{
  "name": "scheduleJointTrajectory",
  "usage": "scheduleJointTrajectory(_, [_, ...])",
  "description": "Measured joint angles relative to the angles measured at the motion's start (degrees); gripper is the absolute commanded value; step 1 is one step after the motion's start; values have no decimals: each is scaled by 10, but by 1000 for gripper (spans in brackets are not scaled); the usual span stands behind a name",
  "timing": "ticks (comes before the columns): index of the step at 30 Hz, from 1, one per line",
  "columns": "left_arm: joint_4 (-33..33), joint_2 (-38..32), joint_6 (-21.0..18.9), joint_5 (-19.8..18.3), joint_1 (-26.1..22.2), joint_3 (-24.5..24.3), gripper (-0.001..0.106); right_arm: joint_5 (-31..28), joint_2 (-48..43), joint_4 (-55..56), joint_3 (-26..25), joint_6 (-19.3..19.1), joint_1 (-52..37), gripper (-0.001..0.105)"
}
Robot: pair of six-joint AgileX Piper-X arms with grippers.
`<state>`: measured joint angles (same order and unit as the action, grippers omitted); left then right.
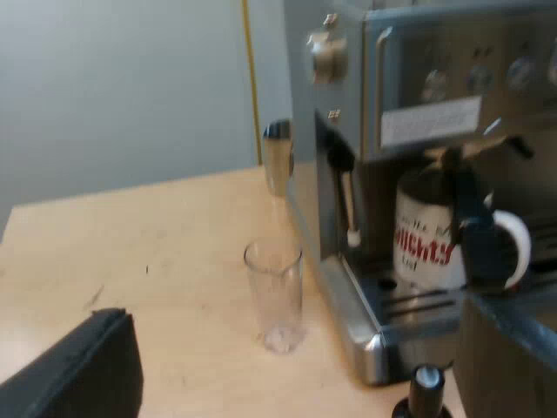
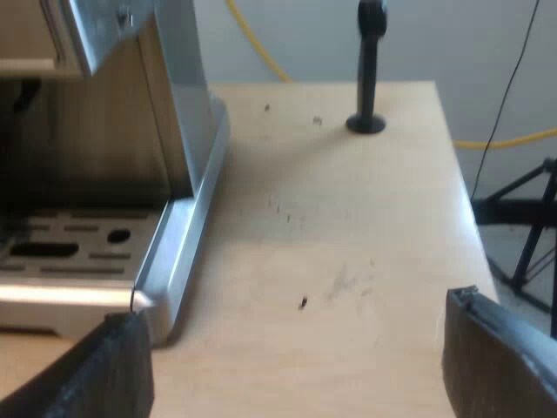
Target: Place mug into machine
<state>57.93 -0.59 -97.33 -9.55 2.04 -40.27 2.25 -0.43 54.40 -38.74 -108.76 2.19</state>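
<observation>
Mug (image 1: 424, 248) stands upright on the espresso machine's (image 1: 418, 78) drip tray (image 1: 418, 306), handle pointing away from the measuring glass (image 1: 274, 292). Jaws of the left gripper (image 1: 291, 313) and right gripper (image 2: 296, 309) are spread wide, released.

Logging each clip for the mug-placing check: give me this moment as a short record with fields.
mug: white, red lettering, upright on the drip tray of the espresso machine
measuring glass: upright on the table beside the machine
tamper: black knob, by the machine's front corner
left hand: open, holding nothing
right hand: open over the table by the tray, holding nothing
task state: mug looks placed
</observation>
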Motion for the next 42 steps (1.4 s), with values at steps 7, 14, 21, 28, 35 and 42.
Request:
scheduleJointTrajectory(7, [-18, 0, 0, 2, 0, 59, 84, 0, 1, -2, 37, 0, 0, 70])
scheduleJointTrajectory(14, [-18, 0, 0, 2, 0, 105, 84, 0, 1, -1, 57, 0, 0, 70])
scheduleJointTrajectory(21, [-19, 0, 0, 2, 0, 128, 84, 0, 1, 0, 84, 9, 0, 70])
scheduleJointTrajectory(28, [-19, 0, 0, 2, 0, 128, 84, 0, 1, 19, 84, 12, 0, 70])
scheduleJointTrajectory(35, [-20, 0, 0, 2, 0, 128, 84, 0, 1, -18, 84, 12, 0, 70])
scheduleJointTrajectory(42, [-20, 0, 0, 2, 0, 128, 84, 0, 1, -19, 84, 12, 0, 70])
